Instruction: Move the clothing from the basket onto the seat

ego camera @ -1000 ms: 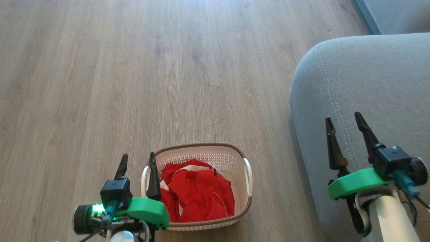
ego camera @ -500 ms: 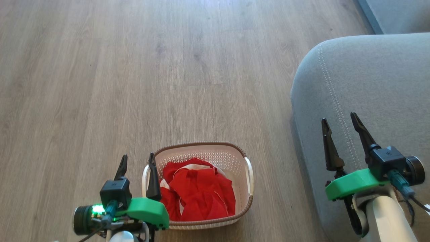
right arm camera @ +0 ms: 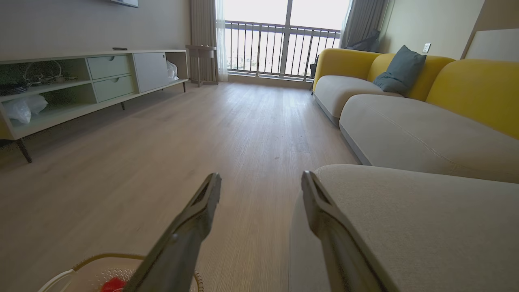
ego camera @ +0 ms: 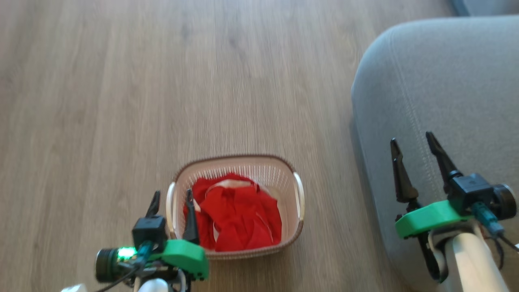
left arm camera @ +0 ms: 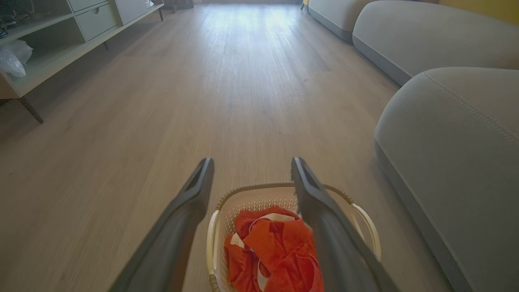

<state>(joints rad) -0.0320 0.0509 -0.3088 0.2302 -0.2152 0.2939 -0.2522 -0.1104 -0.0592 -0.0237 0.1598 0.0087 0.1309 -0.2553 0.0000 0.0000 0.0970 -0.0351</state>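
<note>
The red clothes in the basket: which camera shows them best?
The head view: it looks down on nearly the whole heap of soft red fabric clothing with white trim, slightly blurred. The left wrist view is closer, but a dark finger and the edge hide part. The right wrist view catches a red sliver.

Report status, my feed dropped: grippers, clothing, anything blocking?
Left gripper open, near basket rim. Right gripper open, over seat. Clothing in basket. Wood floor between basket and seat.
</note>
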